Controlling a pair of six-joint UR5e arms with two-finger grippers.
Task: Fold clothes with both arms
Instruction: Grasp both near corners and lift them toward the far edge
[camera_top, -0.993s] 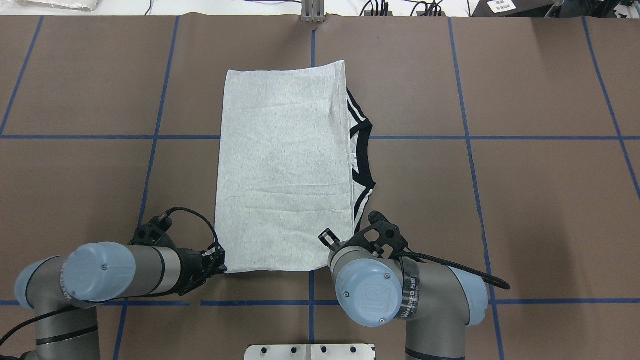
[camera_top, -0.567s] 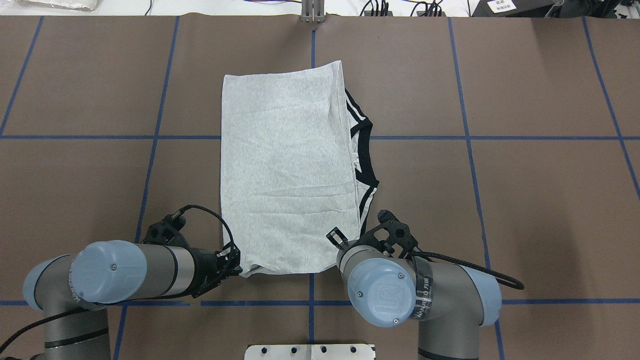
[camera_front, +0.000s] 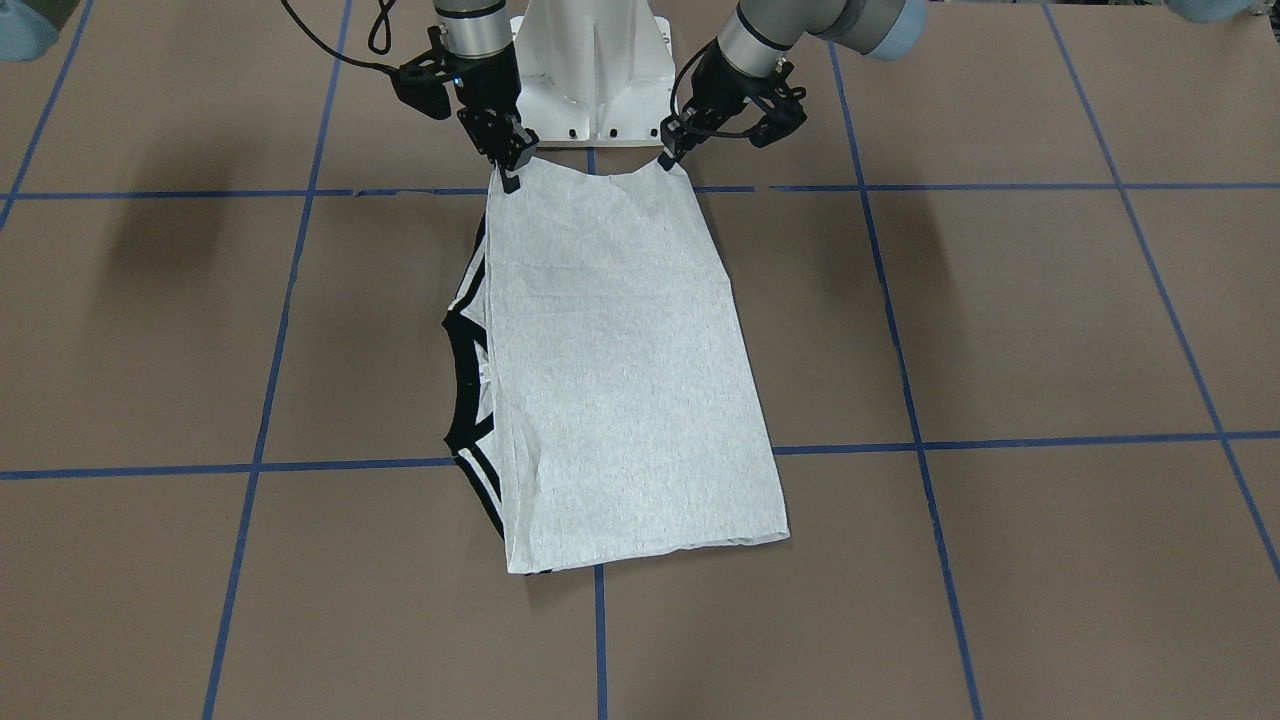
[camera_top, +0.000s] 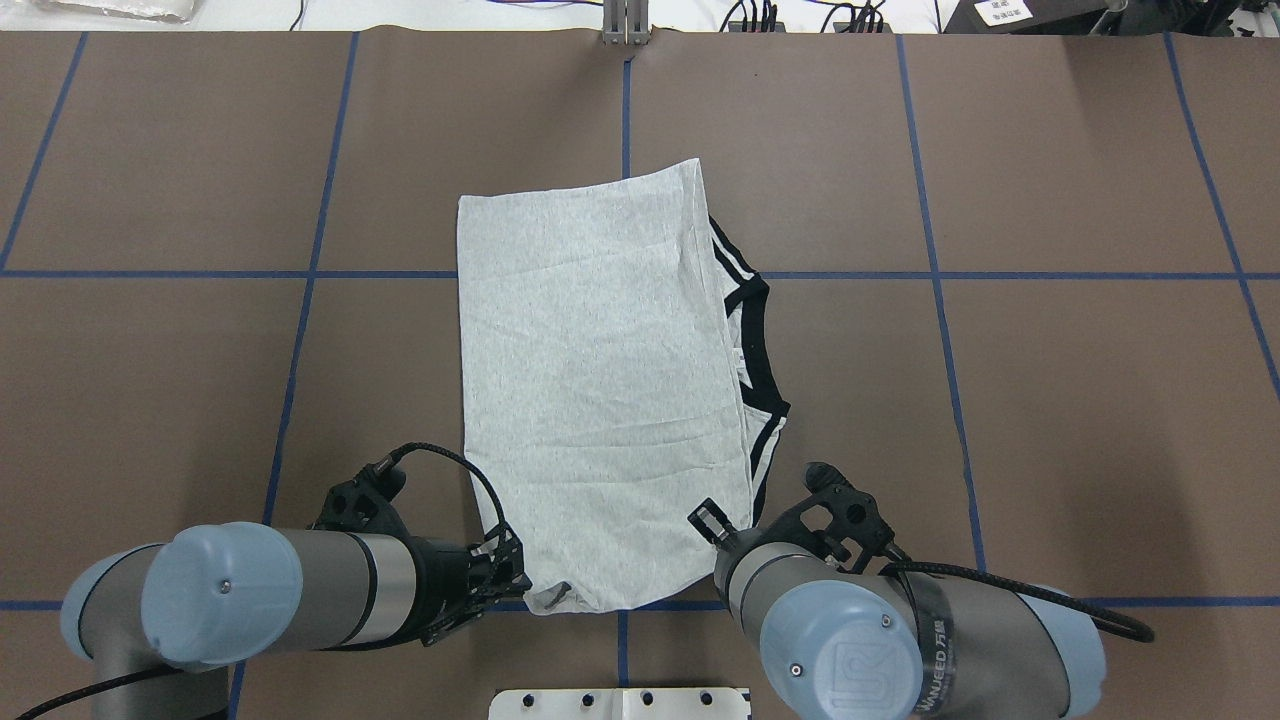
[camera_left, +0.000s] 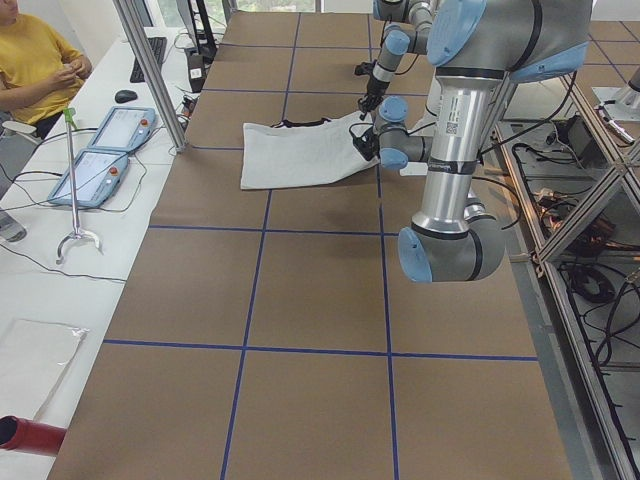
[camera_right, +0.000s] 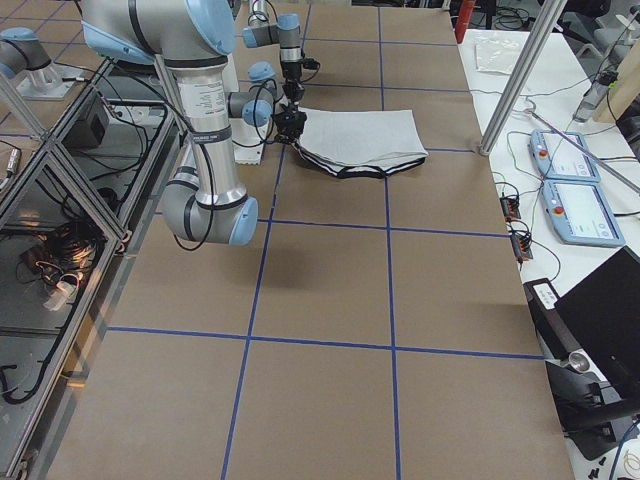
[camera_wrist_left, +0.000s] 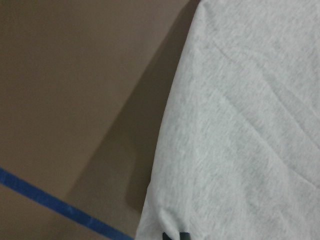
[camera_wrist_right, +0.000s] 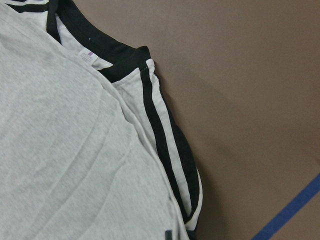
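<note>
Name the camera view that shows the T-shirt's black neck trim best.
Overhead exterior: the neck trim curves out whole from under the folded T-shirt. Exterior front-facing shows the same arc. Right wrist-mounted gives a close-up, cut off at the top. Exterior right shows it small; exterior left barely; left wrist-mounted not at all.

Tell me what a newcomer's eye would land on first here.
The folded grey T-shirt in the middle of the brown table stands out, with its black neck trim peeking out on the robot's right side. At its near edge, the left end effector and right end effector each pinch a corner.
</note>
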